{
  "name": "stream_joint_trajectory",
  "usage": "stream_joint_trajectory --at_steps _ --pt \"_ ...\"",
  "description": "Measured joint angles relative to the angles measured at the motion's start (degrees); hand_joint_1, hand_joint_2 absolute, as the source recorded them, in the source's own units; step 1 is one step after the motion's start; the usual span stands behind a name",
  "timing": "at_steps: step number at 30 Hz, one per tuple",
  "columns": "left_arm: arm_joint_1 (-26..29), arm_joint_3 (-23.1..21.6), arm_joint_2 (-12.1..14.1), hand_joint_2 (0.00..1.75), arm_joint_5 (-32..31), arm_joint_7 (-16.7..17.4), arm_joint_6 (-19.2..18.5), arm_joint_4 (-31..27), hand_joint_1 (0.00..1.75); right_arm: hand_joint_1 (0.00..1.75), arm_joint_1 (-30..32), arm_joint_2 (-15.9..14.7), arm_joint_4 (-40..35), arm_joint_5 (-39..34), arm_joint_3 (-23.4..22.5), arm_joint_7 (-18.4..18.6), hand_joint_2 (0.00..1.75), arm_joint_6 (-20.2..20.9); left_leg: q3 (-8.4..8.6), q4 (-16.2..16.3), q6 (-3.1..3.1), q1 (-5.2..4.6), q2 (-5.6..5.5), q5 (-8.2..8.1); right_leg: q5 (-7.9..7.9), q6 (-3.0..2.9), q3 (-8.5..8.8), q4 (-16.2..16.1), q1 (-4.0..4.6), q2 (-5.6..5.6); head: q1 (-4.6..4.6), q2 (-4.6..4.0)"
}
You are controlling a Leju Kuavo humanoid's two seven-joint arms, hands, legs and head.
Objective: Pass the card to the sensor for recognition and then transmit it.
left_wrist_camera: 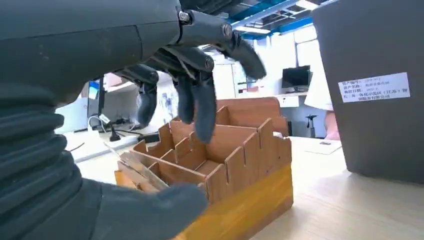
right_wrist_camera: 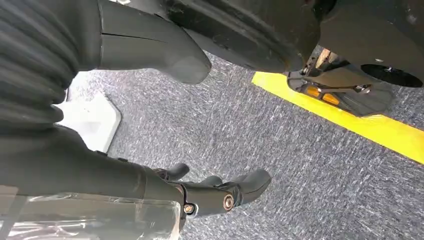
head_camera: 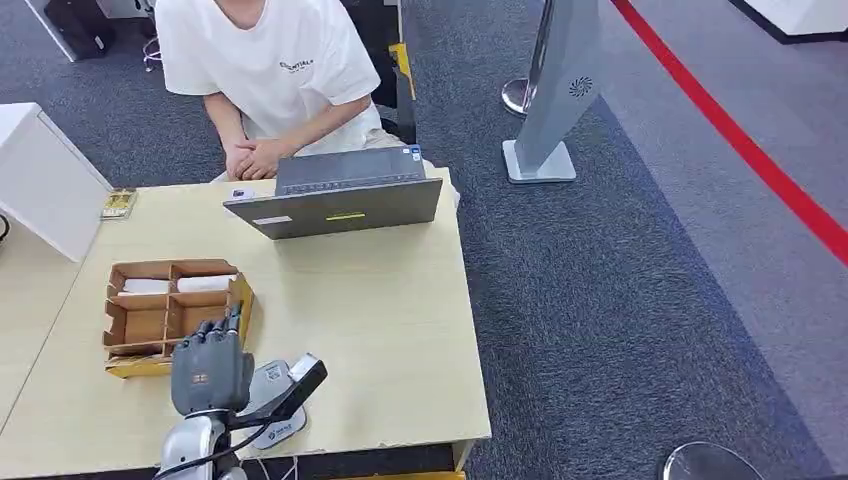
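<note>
Wrist view: my left fingers (left_wrist_camera: 195, 100) hang apart, curled over the box's (left_wrist_camera: 235, 165) near slots, gripping nothing
Head view: my left hand (head_camera: 210, 368) hovers at the box's near edge, beside the sensor (head_camera: 280, 395)
Right hand (right_wrist_camera: 220, 192): low over carpet, fingers loosely apart, empty
Cards (head_camera: 175, 285): white, probably two, in the far slots

Laptop (left_wrist_camera: 370, 90) cut off by frame edge, its label (left_wrist_camera: 374, 87) unreadable
</note>
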Motion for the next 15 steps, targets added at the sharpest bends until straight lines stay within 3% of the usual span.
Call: stream_joint_trajectory --at_steps 2,3,8,9,15 --pt "0.06 -0.2 0.13 1.75 0.0 0.04 0.02 -0.33 0.0 0.0 0.01 0.0 0.0 0.02 0.0 0.0 1.75 0.0 -0.01 0.0 0.0 -0.01 0.0 0.0 0.0 0.0 0.0 0.0 0.0 -0.01 0.02 0.0" --pt "0.08 -0.35 0.24 0.0 0.0 0.04 0.07 -0.44 0.0 0.0 0.0 -0.02 0.0 0.02 0.0 0.0 1.75 0.0 -0.01 0.0 0.0 -0.01 0.0 0.0 0.0 0.0 0.0 0.0 0.0 -0.01 0.0 0.0" --pt "0.12 -0.81 0.52 0.0 0.0 0.02 0.15 -0.76 0.0 0.0 0.05 -0.02 0.0 0.02 0.0 0.0 1.75 0.0 -0.01 0.0 0.0 -0.01 0.0 0.0 0.0 0.0 0.0 -0.01 -0.01 0.0 0.0 0.02" --pt "0.13 -0.81 0.52 1.75 0.0 0.02 0.15 -0.85 0.0 0.0 0.06 -0.02 0.0 0.02 0.0 0.0 1.75 0.0 -0.01 0.0 0.0 -0.01 0.0 0.0 0.0 0.0 0.0 -0.01 -0.01 0.0 0.0 0.0" --pt "0.31 -0.81 0.52 1.75 0.0 -0.44 0.15 -1.25 0.0 0.0 0.09 -0.02 0.0 0.04 0.0 0.0 1.75 0.02 -0.01 0.0 0.0 0.0 0.0 0.0 0.0 0.0 0.0 0.0 0.0 -0.01 0.0 0.0"
